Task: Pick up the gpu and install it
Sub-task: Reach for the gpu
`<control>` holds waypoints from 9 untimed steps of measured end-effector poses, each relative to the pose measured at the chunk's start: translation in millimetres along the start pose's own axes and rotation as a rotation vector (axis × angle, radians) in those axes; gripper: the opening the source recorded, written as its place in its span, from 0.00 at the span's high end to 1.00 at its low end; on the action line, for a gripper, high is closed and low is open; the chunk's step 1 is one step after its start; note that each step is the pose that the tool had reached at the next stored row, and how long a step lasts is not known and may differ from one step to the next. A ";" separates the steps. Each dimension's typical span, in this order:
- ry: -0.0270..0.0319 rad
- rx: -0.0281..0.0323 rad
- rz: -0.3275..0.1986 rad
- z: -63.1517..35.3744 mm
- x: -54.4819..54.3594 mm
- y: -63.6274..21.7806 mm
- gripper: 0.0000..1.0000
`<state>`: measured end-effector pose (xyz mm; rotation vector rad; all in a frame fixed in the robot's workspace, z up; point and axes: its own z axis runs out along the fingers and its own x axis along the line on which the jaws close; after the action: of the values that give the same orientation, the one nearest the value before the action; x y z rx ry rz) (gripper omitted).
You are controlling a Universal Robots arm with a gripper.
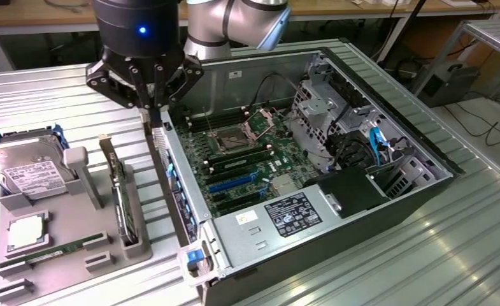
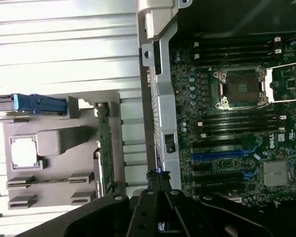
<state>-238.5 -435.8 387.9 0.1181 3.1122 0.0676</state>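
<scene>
Handling the gpu [image 1: 124, 197] calls for care. It is judged to be light and rigid, but fragile. The board must not be flexed, and the components on its faces should not be pressed. The best hold is judged to be across the thin upper edge, near mid-length, with one pad on each flat face so that the card hangs level.

Appearance: the card is a thin, dark, flat rectangle standing on its long edge. A narrow silver bracket sits at one end. Seen edge-on in the wrist view [image 2: 104, 148], it shows a greenish board edge. Its faces cannot be made out from these angles.

Location: the card stands upright in a slot of the grey fixture [image 1: 79, 255], lower than the jaws and off to their side. It lies on the side of the jaws away from the open computer case [image 1: 420, 159]. The card and the jaws are apart, with no contact.

Jaw state: the gripper [image 1: 152, 105] points downward with its jaws together, and nothing is held between them. The fingertips [image 2: 158, 174] hang over the rear wall of the case, between the fixture and the motherboard [image 1: 241, 159].
</scene>
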 end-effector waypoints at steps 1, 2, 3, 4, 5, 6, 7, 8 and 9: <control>0.0001 0.0001 0.000 0.5 4.4 -1.8 0.89; 0.0000 0.0001 0.000 1.0 7.9 -3.2 0.89; 0.0000 0.0001 0.000 1.6 12.6 -5.1 0.89; 0.0000 0.0001 0.000 2.1 15.9 -6.4 0.89; 0.0001 0.0002 0.000 2.8 21.9 -8.9 0.89; 0.0000 0.0001 0.000 3.4 25.8 -10.3 0.89; 0.0000 0.0002 0.000 4.1 30.0 -11.8 0.89; 0.0001 0.0002 0.000 4.7 34.0 -13.1 0.89; 0.0000 0.0003 0.000 5.7 38.7 -14.3 0.89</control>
<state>-278.1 -446.9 380.7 0.1180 3.1123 0.0671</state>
